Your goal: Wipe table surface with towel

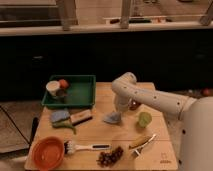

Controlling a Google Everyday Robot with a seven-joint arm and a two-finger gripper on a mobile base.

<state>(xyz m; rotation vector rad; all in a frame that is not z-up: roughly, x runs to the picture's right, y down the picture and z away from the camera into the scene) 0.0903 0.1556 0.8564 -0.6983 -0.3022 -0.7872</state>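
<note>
A small grey-blue towel (112,118) lies crumpled on the wooden table (105,140) near its middle. My white arm reaches in from the right and bends down over it. My gripper (119,110) points down at the towel's upper right edge and touches it there.
A green tray (75,91) with a cup and a red item stands at the back left. A sponge (60,116) and brush block lie left of the towel. An orange bowl (47,152), a dish brush (85,147), grapes (110,156), a green cup (144,119) and a banana (140,142) lie around.
</note>
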